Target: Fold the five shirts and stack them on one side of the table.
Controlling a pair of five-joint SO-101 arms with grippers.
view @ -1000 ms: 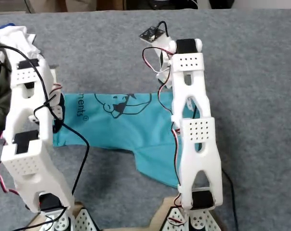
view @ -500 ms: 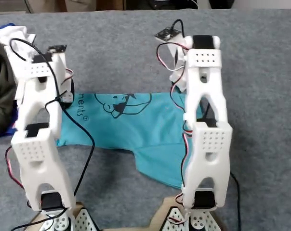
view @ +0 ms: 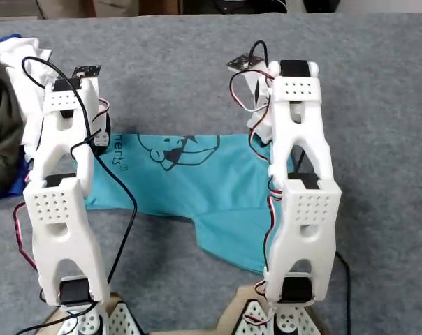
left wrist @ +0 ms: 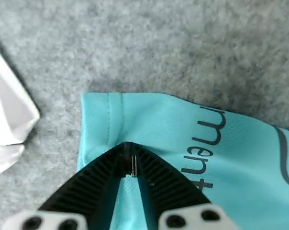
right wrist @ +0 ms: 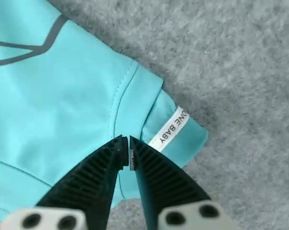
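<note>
The desk [view: 379, 105] is covered in coarse, fuzzy grey felt-like cloth, matt all over. On it the teal shirt [view: 190, 181] is a smooth, fine-knit fabric with a faint sheen, stitched hems and a small white woven label [right wrist: 169, 128]. The left arm [view: 57, 209] and right arm [view: 302, 209] are matt white plastic with perforated panels, the left tool [left wrist: 128, 160] and right tool [right wrist: 125, 149] have black plastic jaws ribbed on their inner faces, the cable [view: 124, 209] has a shiny black plastic sheath, and the white cloth [left wrist: 5, 120] looks soft and matt.
</note>
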